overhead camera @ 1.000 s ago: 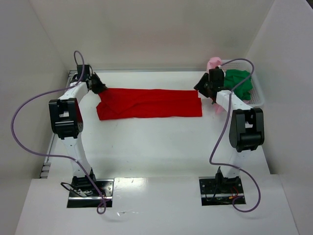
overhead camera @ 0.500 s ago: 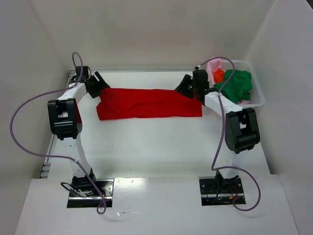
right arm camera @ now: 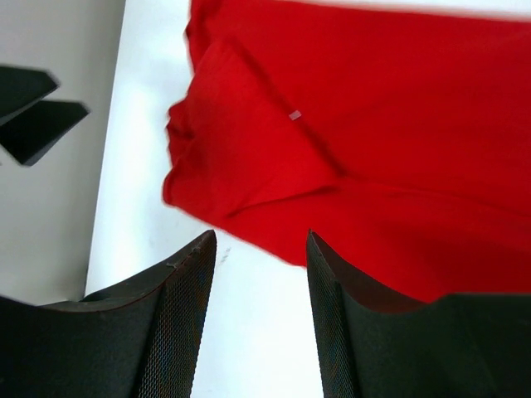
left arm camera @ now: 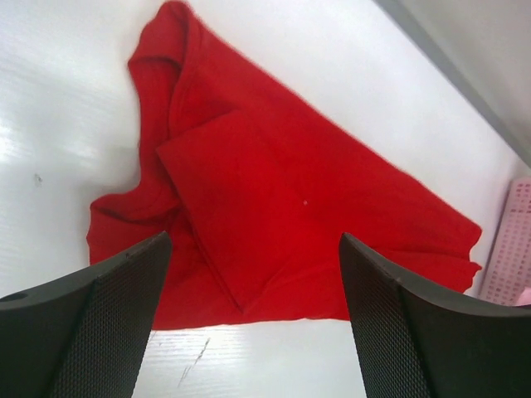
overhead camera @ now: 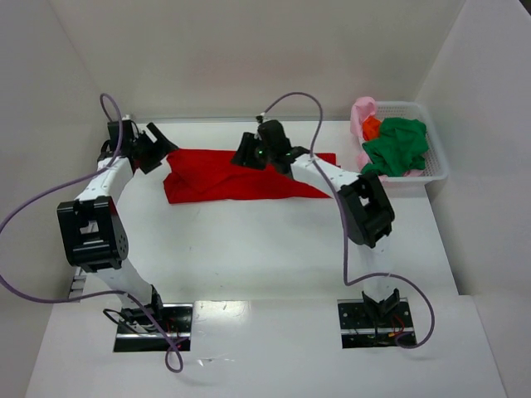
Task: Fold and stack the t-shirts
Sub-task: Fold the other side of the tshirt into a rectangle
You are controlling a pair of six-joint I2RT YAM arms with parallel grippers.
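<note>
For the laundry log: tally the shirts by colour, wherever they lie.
Red shirt: 1
Green shirt: 1
Pink shirt: 1
Orange shirt: 1
Total: 4

Four t-shirts: one red t-shirt (overhead camera: 216, 178) on the desk (overhead camera: 249, 249) toward 12 o'clock, plus one pink t-shirt (overhead camera: 362, 109), one orange t-shirt (overhead camera: 371, 127) and one green t-shirt (overhead camera: 398, 145) in the one white basket (overhead camera: 440, 168) at 2 o'clock. Two hands: one left hand (overhead camera: 159, 148) at 10 o'clock, one right hand (overhead camera: 245, 154) at 12 o'clock.
</note>
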